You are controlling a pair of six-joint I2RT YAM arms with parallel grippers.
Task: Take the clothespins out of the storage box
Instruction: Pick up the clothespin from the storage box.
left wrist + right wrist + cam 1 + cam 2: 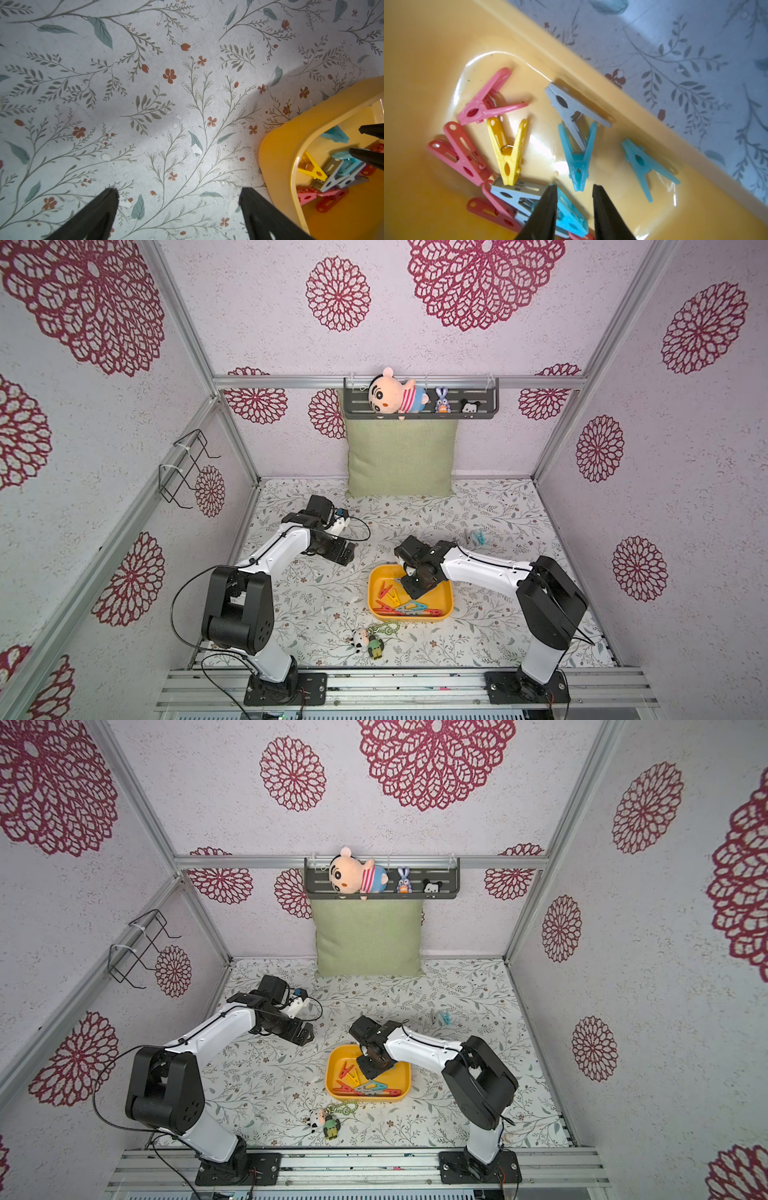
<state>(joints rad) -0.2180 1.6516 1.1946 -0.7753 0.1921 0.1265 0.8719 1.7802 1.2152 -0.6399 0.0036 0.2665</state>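
Though mixed-coloured, uniformly A-shaped clothespins (578, 164)

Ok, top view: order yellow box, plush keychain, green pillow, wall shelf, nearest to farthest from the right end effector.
1. Yellow box, directly beneath it.
2. Plush keychain, in front.
3. Green pillow, at back.
4. Wall shelf, above pillow.

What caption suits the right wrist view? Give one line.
Right claw, open, aimed at a blue clothespin inside the yellow storage box.

Left pincer (178, 190) spread above floral mat (145, 83), clothespins (311, 170) heaped in storage box (276, 155)
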